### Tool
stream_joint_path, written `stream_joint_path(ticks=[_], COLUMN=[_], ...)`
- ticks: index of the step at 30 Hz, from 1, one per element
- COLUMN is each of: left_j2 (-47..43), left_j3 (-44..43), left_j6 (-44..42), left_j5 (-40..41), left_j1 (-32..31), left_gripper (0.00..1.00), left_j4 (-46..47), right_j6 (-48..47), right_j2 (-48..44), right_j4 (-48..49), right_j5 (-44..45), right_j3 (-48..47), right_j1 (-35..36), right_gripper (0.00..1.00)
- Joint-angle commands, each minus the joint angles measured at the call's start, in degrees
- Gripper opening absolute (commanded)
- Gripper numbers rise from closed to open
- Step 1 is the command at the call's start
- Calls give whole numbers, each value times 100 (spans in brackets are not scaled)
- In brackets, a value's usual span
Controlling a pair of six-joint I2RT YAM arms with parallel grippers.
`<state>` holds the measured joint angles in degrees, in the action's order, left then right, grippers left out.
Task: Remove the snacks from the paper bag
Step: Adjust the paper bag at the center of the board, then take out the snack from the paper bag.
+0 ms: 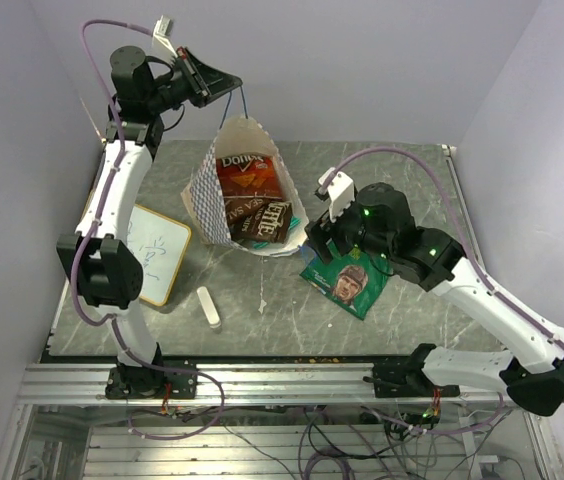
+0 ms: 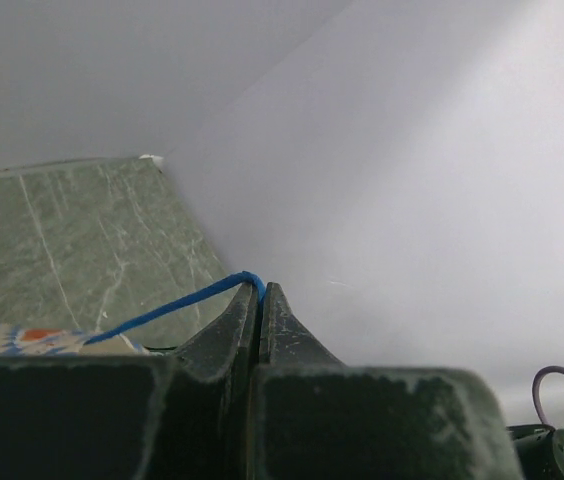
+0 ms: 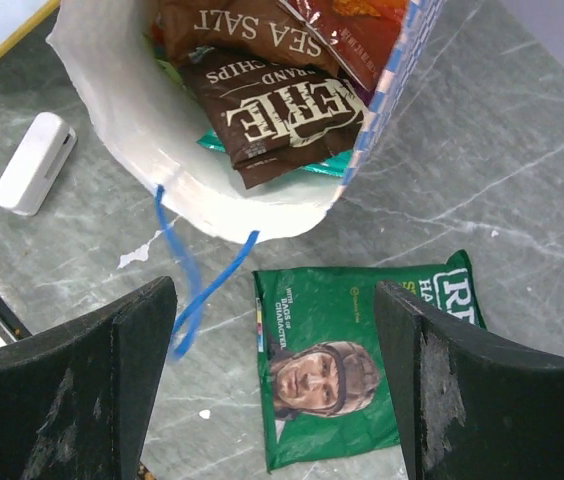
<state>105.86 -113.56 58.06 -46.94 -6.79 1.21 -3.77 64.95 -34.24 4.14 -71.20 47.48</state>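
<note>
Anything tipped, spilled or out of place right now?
The cream chequered paper bag sits tilted, held up by one thin blue cord handle pinched in the left gripper. Its other handle trails loose on the table. A green snack packet lies flat outside the bag.

**A robotics lab test cell**

Two white-and-black robot arms, left (image 1: 114, 195) and right (image 1: 492, 312), are bolted to an aluminium extrusion rail (image 1: 292, 382) along the bottom of the top view. Loose wiring (image 1: 342, 440) is tangled beneath the rail, and lilac cables (image 1: 392, 150) loop off the arms. Plain pale walls (image 1: 382, 60) box in a grey-green marbled tabletop (image 1: 412, 170) on three sides. A small wood-framed whiteboard (image 1: 157, 255) lies at the left of the frame.
</note>
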Motion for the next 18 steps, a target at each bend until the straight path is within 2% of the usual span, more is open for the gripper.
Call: stream_joint_path(ticks=[1, 5, 11, 18], left_j2=[-776, -1234, -1589, -1690], left_j3=[433, 956, 1276, 1274], left_j6=[258, 226, 9, -362], left_j5=[-181, -175, -166, -140], left_j1=[37, 37, 28, 28], left_gripper=[7, 7, 7, 7], left_j4=[1187, 1136, 721, 116], right_j6=[-666, -1776, -3465, -4617], right_j2=[-181, -113, 207, 1171], right_j4=[-168, -178, 677, 1533], right_j5=[-151, -654, -1630, -2085], right_j3=[-359, -508, -395, -434], right_j1=[27, 24, 34, 86], right_gripper=[80, 78, 76, 68])
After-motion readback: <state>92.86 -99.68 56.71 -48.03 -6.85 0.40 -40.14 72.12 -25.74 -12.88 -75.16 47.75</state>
